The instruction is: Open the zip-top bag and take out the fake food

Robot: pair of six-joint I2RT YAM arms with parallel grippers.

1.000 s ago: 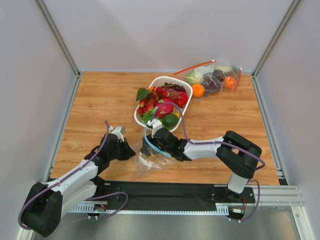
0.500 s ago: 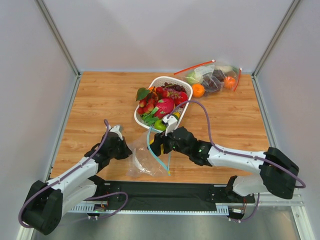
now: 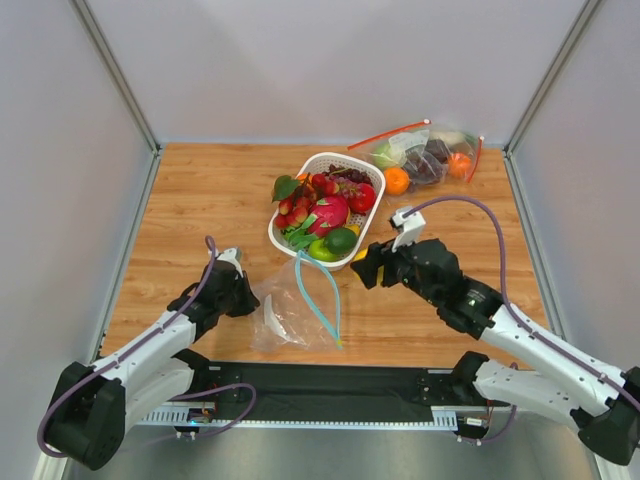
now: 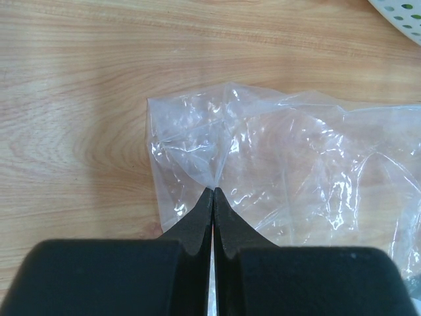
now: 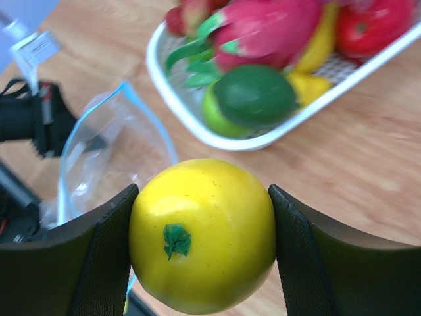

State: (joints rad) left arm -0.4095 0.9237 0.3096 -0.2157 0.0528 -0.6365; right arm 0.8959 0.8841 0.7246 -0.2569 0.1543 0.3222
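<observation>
1. The right jaws are pinching the yellow lemon (image 5: 201,234) across its middle, one pad on each side. The fruit is off the counter (image 3: 200,200) and clear of the zip-top bag (image 3: 288,318).
2. Seen from these jaws, the white basket (image 3: 331,156) lies ahead and slightly right, with its near rim close. The bag's open mouth, edged by the teal zip strip (image 3: 318,303), lies ahead to the left.
3. The likely next move is setting the lemon down, which depends on swinging away from the bag mouth toward the basket or bare counter.
4. The left jaws are pressed together on a fold of clear film at the bag's closed end. The bag's long axis runs off to the right from them toward the mouth.
5. The right arm (image 3: 520,330) is nearer the basket, and the left arm (image 3: 150,350) is at the bag.
6. Counts:
   - Bags: two, this one and a red-orange-zipped bag (image 3: 428,152) far beyond both jaws.
   - Basket: one.
   - Lemon held: one.
   - Loose orange (image 3: 396,181): one, beside the far bag.
   - In the basket: one dragon fruit (image 5: 263,29) and one dark green fruit (image 5: 253,95), plus strawberries too crowded to count.
7. No fruit shows inside the teal-zipped bag, so it is probably emptied.
</observation>
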